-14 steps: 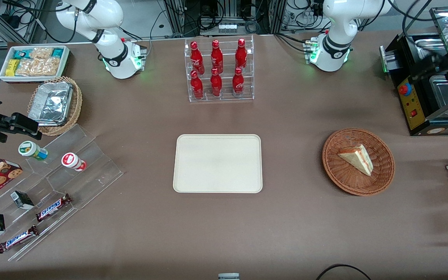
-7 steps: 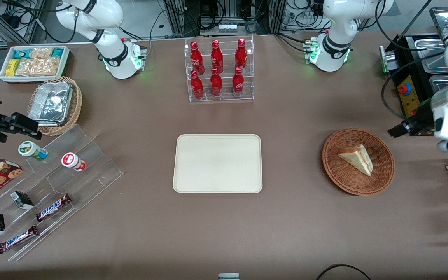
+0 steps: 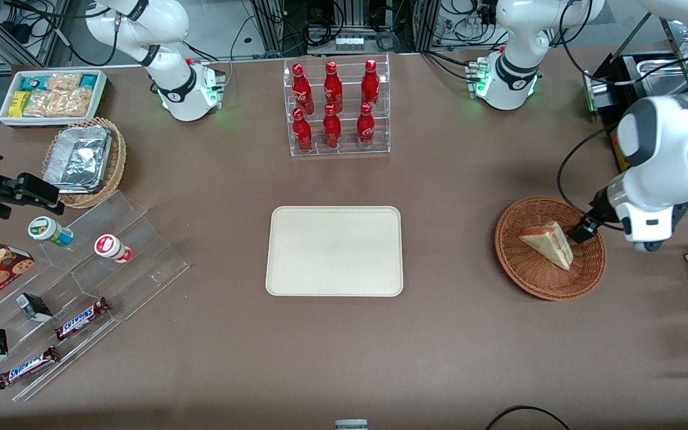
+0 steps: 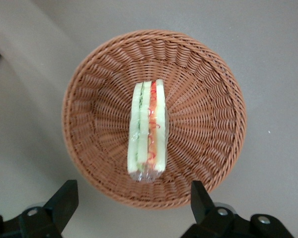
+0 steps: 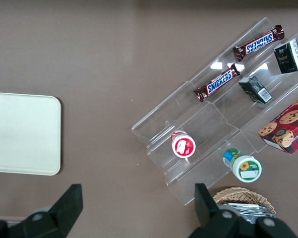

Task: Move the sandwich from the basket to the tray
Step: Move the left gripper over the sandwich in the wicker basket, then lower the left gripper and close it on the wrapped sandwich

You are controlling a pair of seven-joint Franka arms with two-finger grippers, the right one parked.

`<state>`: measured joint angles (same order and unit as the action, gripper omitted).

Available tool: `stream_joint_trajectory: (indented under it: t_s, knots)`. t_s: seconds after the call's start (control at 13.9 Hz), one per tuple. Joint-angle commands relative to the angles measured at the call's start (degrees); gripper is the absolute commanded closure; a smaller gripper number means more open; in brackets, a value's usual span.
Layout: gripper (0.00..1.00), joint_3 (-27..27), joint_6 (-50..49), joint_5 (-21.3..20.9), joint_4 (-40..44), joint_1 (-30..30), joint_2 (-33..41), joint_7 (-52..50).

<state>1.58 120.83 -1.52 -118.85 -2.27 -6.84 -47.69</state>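
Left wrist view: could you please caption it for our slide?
Open hand above the basket, sandwich lying in its middle, not yet grasped.

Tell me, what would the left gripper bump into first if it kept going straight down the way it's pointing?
Probably the sandwich in the basket. The left gripper hangs above it, open, aimed at the basket near the sandwich's end, so it might touch wicker first.

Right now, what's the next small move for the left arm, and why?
Probably lower straight down. The gripper hovers open above the basket, beside the sandwich, which lies untouched in the basket's middle, and the tray is bare. Centre the fingers over the wedge while descending.
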Motion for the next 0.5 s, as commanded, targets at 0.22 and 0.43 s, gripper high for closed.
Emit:
stream_joint_trajectory:
  t_s: [0.22,0.43]
  knots:
    - [0.0,0.09,14.25,-0.76,-6.21,0.42,-4.84,-5.12]
    - [0.0,0.09,18.03,-0.94,-7.62,0.51,-6.78,-5.4]
